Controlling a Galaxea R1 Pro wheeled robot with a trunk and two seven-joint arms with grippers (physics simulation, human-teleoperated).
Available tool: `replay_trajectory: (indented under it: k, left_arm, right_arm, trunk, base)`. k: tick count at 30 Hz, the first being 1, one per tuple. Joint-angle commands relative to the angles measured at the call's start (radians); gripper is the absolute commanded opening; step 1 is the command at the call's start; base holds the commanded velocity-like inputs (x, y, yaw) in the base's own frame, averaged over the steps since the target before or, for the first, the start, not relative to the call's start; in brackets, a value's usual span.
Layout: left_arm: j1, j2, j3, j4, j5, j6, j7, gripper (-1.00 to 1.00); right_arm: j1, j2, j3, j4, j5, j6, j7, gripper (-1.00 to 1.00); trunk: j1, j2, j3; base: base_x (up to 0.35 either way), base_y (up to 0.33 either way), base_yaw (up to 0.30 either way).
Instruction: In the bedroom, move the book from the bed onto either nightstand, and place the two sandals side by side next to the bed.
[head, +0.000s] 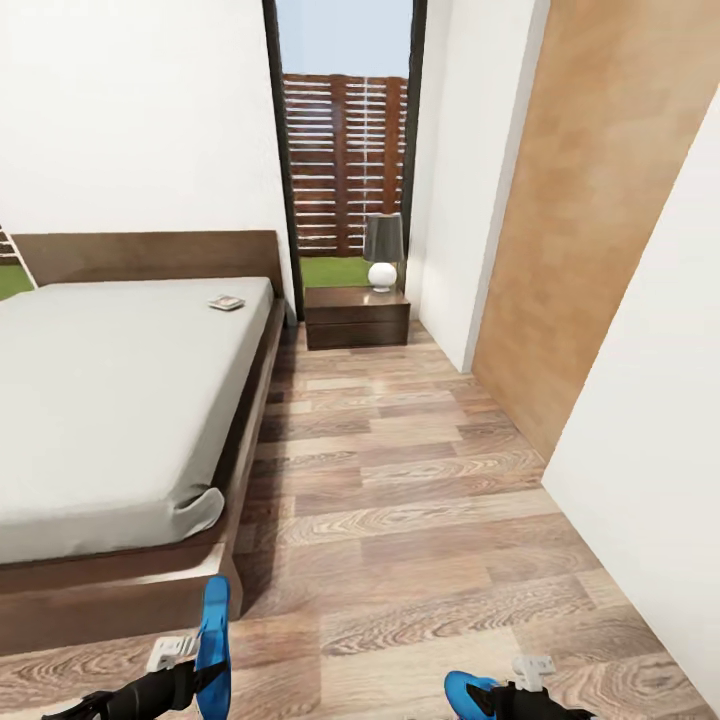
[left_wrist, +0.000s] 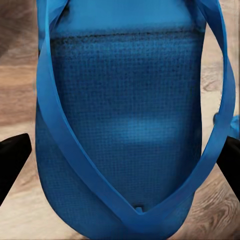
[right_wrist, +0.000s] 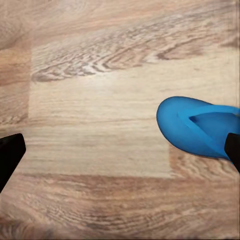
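Note:
The book (head: 227, 302) lies on the off-white mattress of the bed (head: 110, 400), near the headboard's right end. The dark nightstand (head: 357, 317) stands beyond the bed's far corner. At the head view's lower left, my left gripper (head: 203, 675) is shut on a blue sandal (head: 214, 635) that stands on edge just past the bed's foot corner. That sandal (left_wrist: 130, 130) spans the gap between both fingers (left_wrist: 12, 162). My right gripper (head: 503, 697) is open over the floor. The second sandal (head: 468, 693) lies flat beside one fingertip (right_wrist: 233, 150), its toe (right_wrist: 197, 125) pointing into the gap.
A grey-shaded lamp (head: 383, 250) sits on the nightstand, in front of a tall dark-framed window (head: 345, 150). A wood-plank aisle (head: 400, 480) runs between the bed and the white wall (head: 650, 420) and tan panel (head: 580, 220) on the right.

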Motion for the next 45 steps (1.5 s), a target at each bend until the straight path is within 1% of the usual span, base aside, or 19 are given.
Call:
replay_trajectory:
  k: [1, 9, 16, 22, 41, 43, 45]
  left_arm:
    - [0.000, 0.001, -0.002, 0.001, 0.008, -0.004, -0.003, -1.00]
    - [0.000, 0.001, -0.002, 0.001, 0.008, -0.004, -0.003, -1.00]
    - [0.000, 0.001, -0.002, 0.001, 0.009, -0.004, -0.003, -1.00]
    - [0.000, 0.001, -0.002, 0.001, 0.009, -0.004, -0.003, -1.00]
    - [0.000, -0.001, -0.003, 0.001, 0.008, -0.004, -0.002, -1.00]
    - [0.000, -0.002, -0.004, 0.001, 0.007, -0.004, -0.002, -1.00]
    - [0.000, -0.010, -0.006, -0.002, 0.005, -0.005, -0.001, -1.00]
  right_arm:
    - [-0.001, -0.001, 0.001, -0.001, -0.010, 0.008, 0.003, 1.00]
    - [0.000, 0.000, 0.001, -0.001, -0.010, 0.008, 0.002, 1.00]
    - [0.000, 0.000, 0.001, -0.001, -0.010, 0.008, 0.001, 1.00]
    - [0.000, 0.000, 0.001, -0.002, -0.010, 0.008, 0.001, 1.00]
    - [0.000, 0.000, 0.001, -0.002, -0.010, 0.008, 0.001, 1.00]
    - [0.000, 0.000, 0.001, -0.002, -0.010, 0.008, 0.001, 1.00]
    - [0.000, 0.000, 0.001, -0.002, -0.010, 0.008, 0.001, 1.00]
  trunk:
    - [0.000, 0.000, -0.001]
    - [0.000, 0.000, -0.001]
    - [0.000, 0.000, -0.001]
    - [0.000, 0.000, -0.001]
    - [0.000, 0.000, -0.001]
    - [0.000, 0.000, -0.001]
    - [0.000, 0.000, -0.001]
  base:
    - [0.000, 0.000, -0.279]
    - [0.005, 0.000, -0.279]
    - [0.114, 0.050, -0.220]
    - [0.102, 0.134, -0.024]
    - [0.042, 0.018, 0.000]
    - [0.001, 0.000, 0.000]
    - [0.000, 0.000, 0.000]
